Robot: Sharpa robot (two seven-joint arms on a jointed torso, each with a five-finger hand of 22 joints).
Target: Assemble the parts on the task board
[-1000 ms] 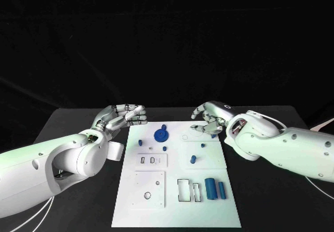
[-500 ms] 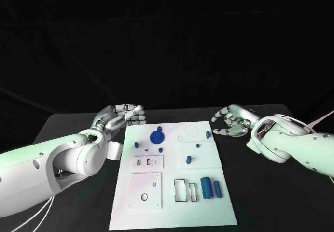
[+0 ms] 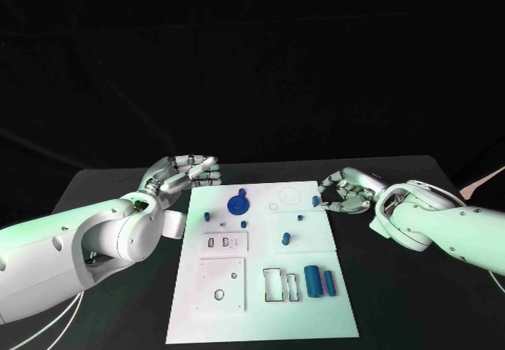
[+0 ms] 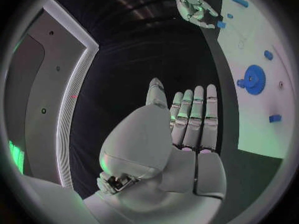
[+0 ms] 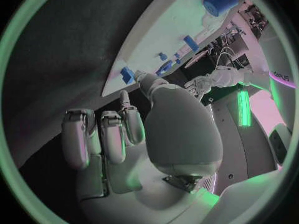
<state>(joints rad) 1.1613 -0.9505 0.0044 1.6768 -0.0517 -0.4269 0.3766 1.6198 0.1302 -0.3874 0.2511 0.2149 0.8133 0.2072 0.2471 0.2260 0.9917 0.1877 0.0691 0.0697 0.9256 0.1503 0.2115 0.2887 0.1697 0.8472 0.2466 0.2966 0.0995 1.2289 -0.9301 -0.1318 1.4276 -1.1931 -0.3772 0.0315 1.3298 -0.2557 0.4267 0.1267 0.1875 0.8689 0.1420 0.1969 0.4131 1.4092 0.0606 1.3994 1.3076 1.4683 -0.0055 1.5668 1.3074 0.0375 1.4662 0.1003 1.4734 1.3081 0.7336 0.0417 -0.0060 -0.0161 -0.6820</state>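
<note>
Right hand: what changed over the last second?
The right hand drew back off the task board to its right side, then came in again to the board's far right edge, by a small blue part. It holds nothing that I can see. The left hand stayed beside the far left corner, empty, and the blue gear and other parts did not move.

Legible markings: none found.
I can read no text, label, brand, number or sign on my task board [image 3: 316,306], its parts or the bench [image 3: 116,197].
</note>
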